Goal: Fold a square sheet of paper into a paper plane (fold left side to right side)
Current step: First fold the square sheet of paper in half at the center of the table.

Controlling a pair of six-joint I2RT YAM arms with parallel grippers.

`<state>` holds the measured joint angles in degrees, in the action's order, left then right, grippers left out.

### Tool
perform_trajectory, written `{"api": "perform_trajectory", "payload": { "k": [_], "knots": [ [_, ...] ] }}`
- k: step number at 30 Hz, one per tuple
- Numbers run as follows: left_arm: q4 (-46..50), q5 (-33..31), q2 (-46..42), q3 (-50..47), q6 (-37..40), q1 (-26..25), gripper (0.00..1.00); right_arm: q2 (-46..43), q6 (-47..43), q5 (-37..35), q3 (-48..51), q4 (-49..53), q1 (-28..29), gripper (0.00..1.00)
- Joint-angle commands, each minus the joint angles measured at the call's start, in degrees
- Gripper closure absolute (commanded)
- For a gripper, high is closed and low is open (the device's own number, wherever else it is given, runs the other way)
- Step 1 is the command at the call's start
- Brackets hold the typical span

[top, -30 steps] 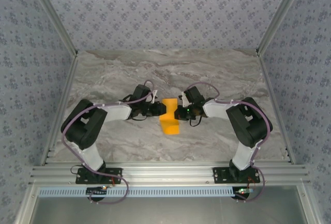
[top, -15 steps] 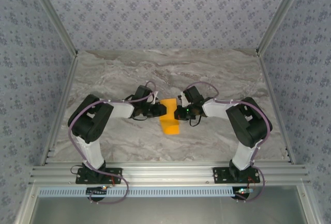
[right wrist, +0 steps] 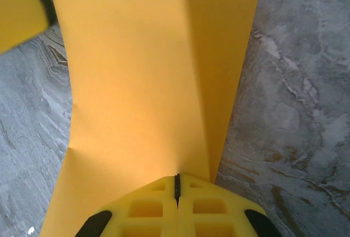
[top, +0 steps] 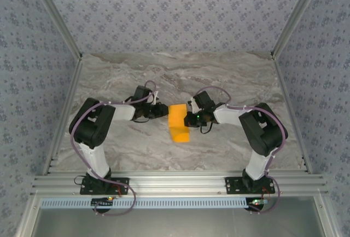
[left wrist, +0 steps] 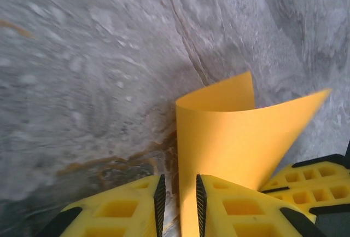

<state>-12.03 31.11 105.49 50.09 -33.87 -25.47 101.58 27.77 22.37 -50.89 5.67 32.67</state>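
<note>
- The left gripper [top: 162, 111] had slid back toward the left of the overhead frame; a moment earlier it sat over the upper-left corner of the square sheet of paper [top: 179, 123], and now it was just beside that edge
- The left elbow had shifted slightly outward with that retreat, while the right arm looked unmoved
- In the left wrist view its jaws stood a narrow slot apart, released rather than pinching; the sheet's near edge ran down in line with that slot, and I could not tell whether it touched a pad
- The right gripper [right wrist: 176, 179] was clenched, grasping the paper's right-hand edge, with the sheet fanning up the frame from its tips
- The paper lay mid-frame on the marble table [top: 229, 73] between both grippers as a narrow upright strip, so the left-to-right fold seemed laid over
- From the left wrist it bowed up in a loose curl, so I judged the crease not yet pressed flat
</note>
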Motion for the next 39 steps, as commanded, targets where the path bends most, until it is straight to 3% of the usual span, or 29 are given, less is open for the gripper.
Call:
{"api": "perform_trajectory", "payload": {
  "k": [1,6,16,27,39],
  "knots": [
    [-0.6,-0.8,-5.5,-2.3,2.0,0.1,0.77,3.5,-0.6,-4.5,2.1,8.7,0.4,0.98],
    [-2.5,1.0,-7.3,-4.7,1.1,-2.3,0.78,3.6,-0.6,-4.9,2.1,8.9,0.5,0.98],
    [-4.9,1.5,1.6,0.9,0.1,-6.1,0.78,3.8,-1.0,-6.2,1.5,10.6,0.8,0.98],
    [-1.0,-10.3,5.7,3.5,2.4,-6.0,0.78,4.6,-2.3,-8.6,0.7,13.3,0.9,0.98],
    [1.4,-11.9,8.5,9.1,2.9,-4.8,0.76,5.1,-3.1,-8.6,0.8,13.5,0.9,0.98]
  ]
}}
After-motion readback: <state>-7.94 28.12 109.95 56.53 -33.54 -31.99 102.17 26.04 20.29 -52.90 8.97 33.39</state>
